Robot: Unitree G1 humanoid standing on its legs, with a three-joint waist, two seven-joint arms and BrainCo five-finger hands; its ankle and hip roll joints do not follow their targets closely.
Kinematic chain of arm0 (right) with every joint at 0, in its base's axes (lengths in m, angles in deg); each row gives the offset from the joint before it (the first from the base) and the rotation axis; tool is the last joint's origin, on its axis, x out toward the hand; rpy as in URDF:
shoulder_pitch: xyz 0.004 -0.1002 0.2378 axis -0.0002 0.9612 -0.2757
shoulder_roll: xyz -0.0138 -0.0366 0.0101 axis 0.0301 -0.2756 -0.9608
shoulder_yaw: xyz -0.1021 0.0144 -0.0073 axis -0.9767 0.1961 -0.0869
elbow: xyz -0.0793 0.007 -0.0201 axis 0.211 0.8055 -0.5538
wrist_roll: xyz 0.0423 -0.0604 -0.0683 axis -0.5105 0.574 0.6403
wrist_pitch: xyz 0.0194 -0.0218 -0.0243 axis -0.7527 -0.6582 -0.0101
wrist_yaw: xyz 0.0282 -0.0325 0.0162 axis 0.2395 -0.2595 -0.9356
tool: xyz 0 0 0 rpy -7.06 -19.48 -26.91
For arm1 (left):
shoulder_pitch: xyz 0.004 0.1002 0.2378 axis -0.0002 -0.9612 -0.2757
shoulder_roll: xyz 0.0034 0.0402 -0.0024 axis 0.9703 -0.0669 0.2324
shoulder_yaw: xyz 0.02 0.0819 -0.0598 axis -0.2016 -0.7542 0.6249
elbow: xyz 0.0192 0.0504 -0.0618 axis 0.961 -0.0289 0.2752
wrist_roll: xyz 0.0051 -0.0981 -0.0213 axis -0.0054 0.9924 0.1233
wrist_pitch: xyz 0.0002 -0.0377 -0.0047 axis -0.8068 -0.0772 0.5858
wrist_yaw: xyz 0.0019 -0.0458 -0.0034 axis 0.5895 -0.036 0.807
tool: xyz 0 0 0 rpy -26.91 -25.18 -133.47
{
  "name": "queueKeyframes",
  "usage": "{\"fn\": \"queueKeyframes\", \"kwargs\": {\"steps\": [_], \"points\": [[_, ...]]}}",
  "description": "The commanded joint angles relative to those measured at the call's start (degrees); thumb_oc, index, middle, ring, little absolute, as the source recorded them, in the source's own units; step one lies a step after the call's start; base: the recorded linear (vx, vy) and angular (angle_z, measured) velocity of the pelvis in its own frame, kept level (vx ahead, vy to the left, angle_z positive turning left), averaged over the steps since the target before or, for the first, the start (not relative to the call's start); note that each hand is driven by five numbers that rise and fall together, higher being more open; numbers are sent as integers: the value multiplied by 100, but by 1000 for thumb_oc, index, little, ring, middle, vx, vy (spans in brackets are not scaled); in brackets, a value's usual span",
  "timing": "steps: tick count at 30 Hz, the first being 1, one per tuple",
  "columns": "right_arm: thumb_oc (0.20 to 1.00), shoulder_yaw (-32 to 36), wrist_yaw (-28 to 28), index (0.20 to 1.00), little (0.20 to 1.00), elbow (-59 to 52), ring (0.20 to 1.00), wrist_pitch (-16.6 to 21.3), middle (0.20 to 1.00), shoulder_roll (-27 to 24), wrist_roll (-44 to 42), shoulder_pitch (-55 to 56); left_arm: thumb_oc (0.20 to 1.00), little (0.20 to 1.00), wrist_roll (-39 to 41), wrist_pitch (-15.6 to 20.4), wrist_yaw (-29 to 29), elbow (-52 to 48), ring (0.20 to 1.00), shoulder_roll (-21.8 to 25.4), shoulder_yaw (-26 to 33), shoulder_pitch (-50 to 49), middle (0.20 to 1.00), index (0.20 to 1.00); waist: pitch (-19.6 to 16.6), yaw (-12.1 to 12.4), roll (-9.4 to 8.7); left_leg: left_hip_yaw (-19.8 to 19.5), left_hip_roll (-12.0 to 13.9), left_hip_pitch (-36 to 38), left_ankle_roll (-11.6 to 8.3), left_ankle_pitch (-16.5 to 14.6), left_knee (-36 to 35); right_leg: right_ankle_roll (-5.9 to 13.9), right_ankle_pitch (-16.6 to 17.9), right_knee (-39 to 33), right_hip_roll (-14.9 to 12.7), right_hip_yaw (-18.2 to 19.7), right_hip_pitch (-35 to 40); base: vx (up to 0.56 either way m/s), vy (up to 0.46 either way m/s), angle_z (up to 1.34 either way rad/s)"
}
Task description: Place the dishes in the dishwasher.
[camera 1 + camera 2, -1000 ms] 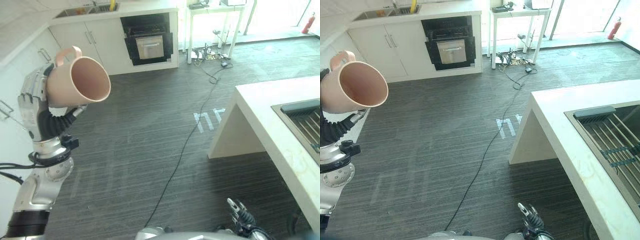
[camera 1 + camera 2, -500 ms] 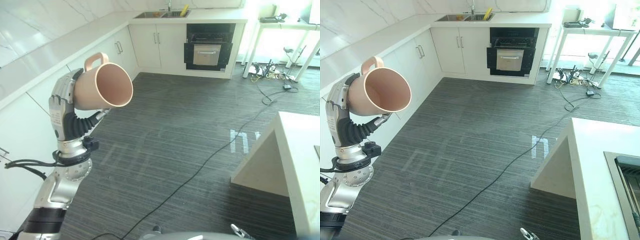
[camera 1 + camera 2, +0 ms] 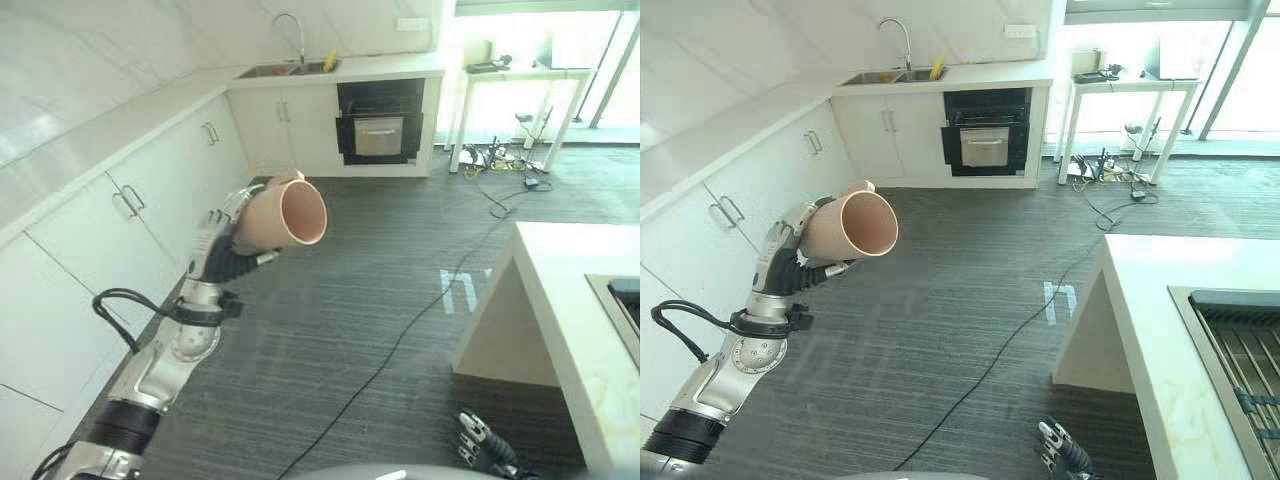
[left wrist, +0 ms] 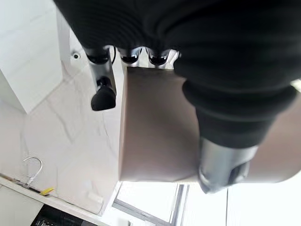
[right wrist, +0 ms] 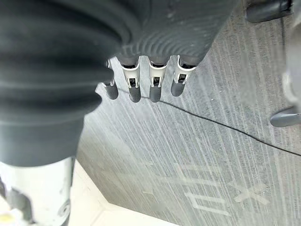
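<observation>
Left hand point(image 3: 215, 250) raised, my view shows fingers and thumb wrapped round pink mug point(image 3: 282, 214); mug lies sideways in grip, mouth facing away from palm, handle up. White cabinets point(image 3: 110, 215) beside hand. Built-in oven point(image 3: 378, 128) well beyond mug. Right hand point(image 3: 1065, 455) hangs low over floor point(image 3: 340, 310), fingers straight, relaxed, holding nothing. White worktop point(image 3: 1160, 320) beside right hand.

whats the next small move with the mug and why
Probably carry the mug on across the floor toward the dishwasher, open and dark, under the far counter beside the sink. The left hand grips the mug in the air, well short of it, while the right hand hangs empty, fingers relaxed.
</observation>
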Motion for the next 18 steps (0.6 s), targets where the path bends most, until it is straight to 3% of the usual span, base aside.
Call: {"fn": "queueKeyframes", "kwargs": {"steps": [1, 4, 6, 8, 9, 11, 13, 16, 17, 18], "points": [[1000, 92, 235, 1000, 1000, -64, 1000, 184, 1000, 75, -110, -388, 200, 200, 365, -51, 69, 29, 200, 74, 374, 743, 200, 200, 237, -103, -181, 438, -388, 418, 274, -774, 75, -78, -420, 536, 408, 778, -402, -23, -39, 11], [1000, 118, 1054, 1000, 1000, -185, 1000, 465, 1000, 117, 243, -343, 200, 200, 400, -94, 84, 57, 200, 138, 321, 835, 200, 200, 273, -168, -135, 366, -358, 425, 313, -761, 123, -162, -692, 999, 529, 916, -515, -39, -64, 16], [1000, 112, 1242, 1000, 1000, -230, 1000, 472, 1000, 121, 414, -339, 200, 200, 399, -134, 125, 74, 200, 184, 277, 901, 200, 200, 322, -174, -150, 294, -372, 348, 333, -848, 398, -209, -765, 1143, 538, 971, -567, -33, -82, 12], [1000, 27, 1314, 1000, 1000, -376, 1000, 422, 1000, 78, 507, -381, 200, 200, 390, -141, 249, 67, 200, 231, 272, 883, 200, 200, 419, -139, -258, 280, -413, 88, 298, -1075, 1242, -306, -786, 1207, 443, 957, -592, -27, -96, 24], [1000, -42, 1417, 1000, 1000, -512, 1000, 352, 1000, 3, 475, -397, 200, 200, 383, -94, 342, 65, 200, 237, 270, 838, 200, 200, 540, -67, -353, 311, -348, -359, 168, -905, 2085, -411, -798, 1191, 402, 961, -520, -8, -97, 30], [1000, -15, 1415, 1000, 1000, -550, 1000, 308, 1000, -51, 299, -402, 200, 200, 373, -17, 321, 40, 200, 246, 304, 818, 200, 200, 667, 21, -365, 243, -249, -847, 61, -619, 2481, -472, -797, 1190, 442, 945, -439, 17, -43, 16], [1000, 25, 1346, 1000, 1000, -514, 1000, 291, 1000, -61, 219, -400, 200, 200, 367, 47, 252, 41, 200, 273, 368, 808, 200, 200, 731, 72, -329, 286, -179, -991, 56, -539, 2214, -466, -848, 1175, 480, 933, -355, 113, 70, 1], [1000, 0, 1306, 1000, 1000, -479, 1000, 291, 1000, -57, 312, -419, 200, 200, 358, 55, 315, 117, 200, 266, 401, 825, 200, 200, 733, 156, -196, 397, -60, -1008, -76, -99, 1125, -408, -964, 1014, 579, 969, -116, 329, 211, 25], [1000, 18, 1259, 1000, 1000, -406, 1000, 235, 1000, -92, 319, -394, 200, 200, 334, 101, 355, 176, 200, 261, 492, 745, 200, 200, 686, 255, -107, 375, 58, -1110, -215, 388, 394, -378, -1103, 860, 654, 1081, 172, 515, 289, 23], [1000, 37, 1238, 1000, 1000, -390, 1000, 215, 1000, -105, 343, -374, 200, 200, 311, 113, 364, 179, 200, 258, 503, 732, 200, 200, 674, 256, -93, 452, 88, -1123, -231, 452, 311, -373, -1135, 851, 661, 1091, 225, 540, 308, 6]]}}
